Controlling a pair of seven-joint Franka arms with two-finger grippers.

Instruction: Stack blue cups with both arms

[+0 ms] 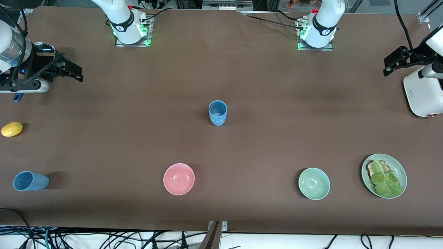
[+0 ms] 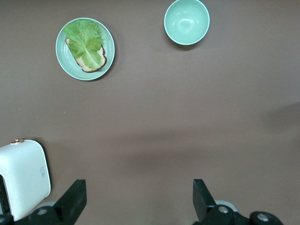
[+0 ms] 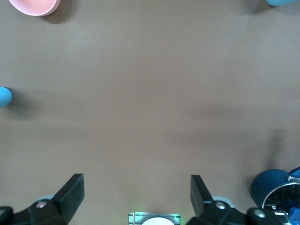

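Two blue cups stand nested, one inside the other, at the middle of the table. Their edge shows in the right wrist view as blue cups. A third blue cup lies on its side near the front camera at the right arm's end; only a sliver of this cup shows in the right wrist view. My right gripper hangs open and empty over the right arm's end of the table. My left gripper hangs open and empty over the left arm's end, beside the toaster.
A pink bowl and a mint-green bowl sit nearer the front camera than the nested cups. A plate with bread and lettuce lies beside the mint bowl. A white toaster and a lemon sit at the table's ends.
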